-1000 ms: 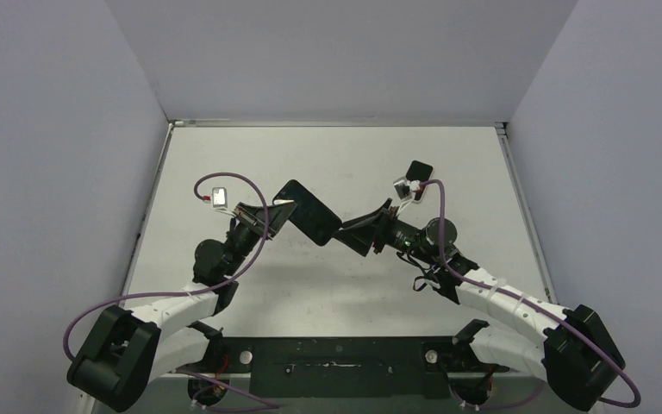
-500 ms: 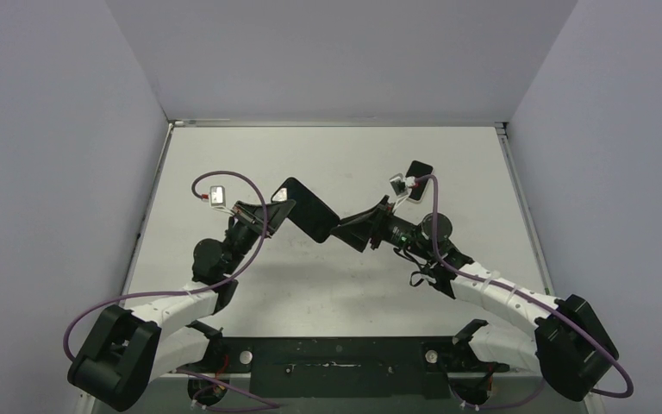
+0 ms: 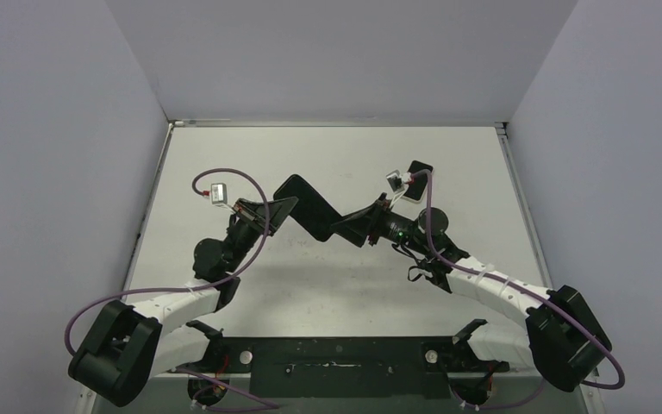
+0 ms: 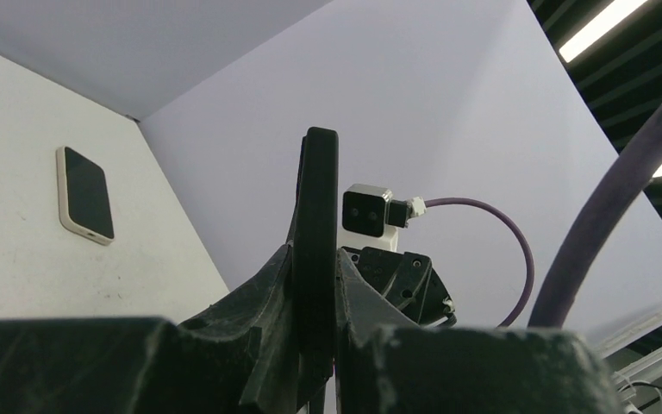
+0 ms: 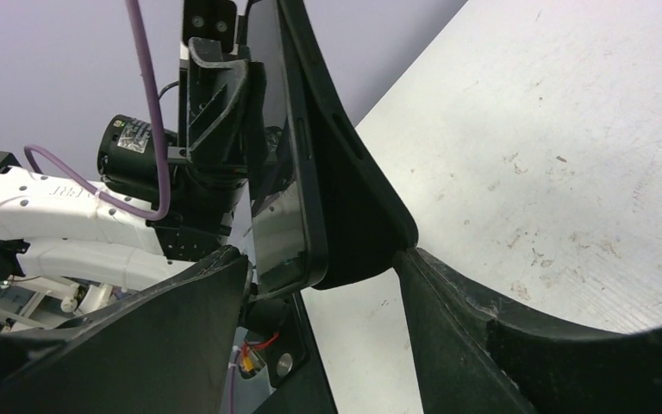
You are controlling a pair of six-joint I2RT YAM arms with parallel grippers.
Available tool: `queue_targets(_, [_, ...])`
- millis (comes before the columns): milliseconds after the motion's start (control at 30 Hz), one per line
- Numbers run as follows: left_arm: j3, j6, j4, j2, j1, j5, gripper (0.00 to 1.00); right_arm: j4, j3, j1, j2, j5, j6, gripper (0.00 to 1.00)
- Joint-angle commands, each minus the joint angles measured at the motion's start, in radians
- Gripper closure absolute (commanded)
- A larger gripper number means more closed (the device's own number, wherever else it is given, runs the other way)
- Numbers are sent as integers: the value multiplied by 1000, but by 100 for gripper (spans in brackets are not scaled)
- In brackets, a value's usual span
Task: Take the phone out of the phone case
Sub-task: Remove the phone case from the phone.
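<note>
The black phone in its black case [image 3: 310, 205] is held in the air over the table's middle. My left gripper [image 3: 286, 207] is shut on its left end; in the left wrist view the case [image 4: 315, 198] stands edge-on between my fingers [image 4: 263, 293]. My right gripper [image 3: 353, 226] is open, its jaws straddling the phone's other end. In the right wrist view the glossy screen [image 5: 277, 207] faces my left finger [image 5: 155, 336]. The case back [image 5: 349, 181] bulges toward the right finger [image 5: 483, 328] and touches its tip.
A second phone with a pale case [image 4: 84, 194] lies flat on the white table [image 3: 250, 155], at the back right in the top view [image 3: 417, 170]. Grey walls close in the table's left, back and right sides.
My right gripper has barely moved, and its open jaws still reach around the phone's near end. My left gripper has kept its hold and tilted the phone slightly.
</note>
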Motion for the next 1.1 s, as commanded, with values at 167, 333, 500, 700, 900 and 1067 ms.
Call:
queue_targets(167, [84,138,-130,-42,-112,109,100,218,103,29,54,-109,56,46])
queue_targets(333, [92,248,-270,-79,-123,71,100,251,114,31,56,-131,72,53])
queue_targets(500, [115,386,-458,-115,-129,5,100,268,115,30,44,-142,86,59])
queue_targets(700, [131,471,-568,-107,-150,-67,100,318,115,33,54,-159,119,61])
queue_targets(900, [165,533,-635,-81,-197,-125,100,402,117,40,101,-188,163,68])
queue_targets(1067, [175,578,-717,-97,-201,-185,100,458,98,35,103,-187,175,70])
